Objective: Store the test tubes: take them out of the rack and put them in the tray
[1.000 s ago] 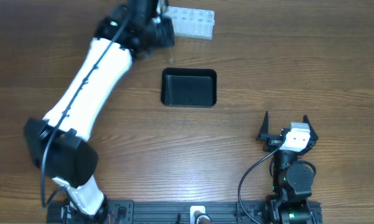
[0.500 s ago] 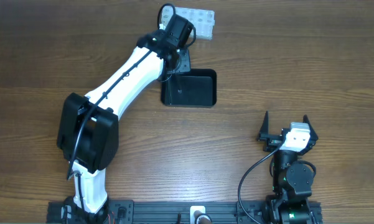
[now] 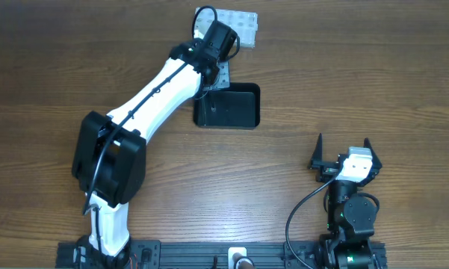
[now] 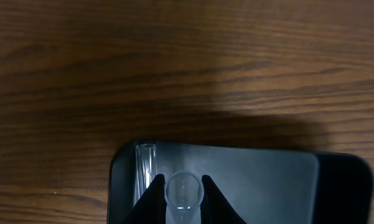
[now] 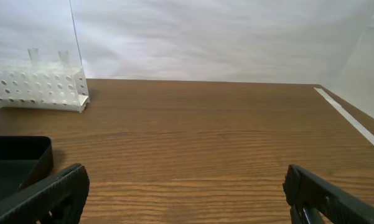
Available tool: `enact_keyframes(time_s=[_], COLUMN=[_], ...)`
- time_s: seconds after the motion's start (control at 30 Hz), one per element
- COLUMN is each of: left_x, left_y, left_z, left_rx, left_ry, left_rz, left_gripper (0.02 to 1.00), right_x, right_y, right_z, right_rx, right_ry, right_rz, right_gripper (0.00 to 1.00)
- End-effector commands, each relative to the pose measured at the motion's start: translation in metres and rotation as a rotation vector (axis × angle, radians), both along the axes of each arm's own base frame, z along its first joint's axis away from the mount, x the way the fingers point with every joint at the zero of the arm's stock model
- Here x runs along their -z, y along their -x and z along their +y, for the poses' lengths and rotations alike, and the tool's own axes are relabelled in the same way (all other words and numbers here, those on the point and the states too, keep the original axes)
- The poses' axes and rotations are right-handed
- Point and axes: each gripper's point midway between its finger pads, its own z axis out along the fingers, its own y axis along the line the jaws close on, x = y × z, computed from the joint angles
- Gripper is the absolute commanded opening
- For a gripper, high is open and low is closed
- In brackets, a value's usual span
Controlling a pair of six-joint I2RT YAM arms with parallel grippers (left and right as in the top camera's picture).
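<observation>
Left gripper [image 4: 182,179]: clamped on a tube [image 4: 184,193], held over the tray [image 4: 255,186]. Second tube [image 4: 145,171]: laid in the tray by one wall. Rack [image 5: 37,90]: set near the tray. Right gripper [image 3: 344,139]: fingers apart, empty.

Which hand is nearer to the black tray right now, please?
Left. The left hand is above the tray, shut on a test tube; the right hand rests open, well apart from it.
</observation>
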Motion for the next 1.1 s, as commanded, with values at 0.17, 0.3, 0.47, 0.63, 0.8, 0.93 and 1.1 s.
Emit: enact_keyframes(time_s=[0.17,0.3,0.47,0.63,0.8,0.93,1.1], left_x=[0.024,0.025,0.029,0.040,0.042,0.038,-0.007], left_y=[0.005,0.005,0.005,0.010,0.012,0.012,0.005], left_z=[0.000,0.000,0.000,0.001,0.001,0.000,0.000], left_rx=[0.015,0.016,0.016,0.019,0.020,0.023,0.019], left_ry=[-0.024,-0.025,-0.029,-0.043,-0.044,-0.033,-0.004], left_rz=[0.054,0.054,0.063,0.093,0.107,0.102,0.005], left_gripper=[0.110,0.112,0.121,0.148,0.187,0.435,0.540], right_x=[0.002,0.002,0.002,0.002,0.002,0.002,0.002], right_y=[0.000,0.000,0.000,0.000,0.000,0.000,0.000], right_z=[-0.003,-0.003,-0.003,-0.003,-0.003,-0.003,-0.003], right_rx=[0.017,0.017,0.017,0.017,0.017,0.017,0.017], right_ry=[0.005,0.005,0.005,0.005,0.005,0.005,0.005], right_rz=[0.001,0.001,0.001,0.001,0.001,0.001,0.001], right_gripper=[0.991,0.991,0.993,0.991,0.993,0.991,0.993])
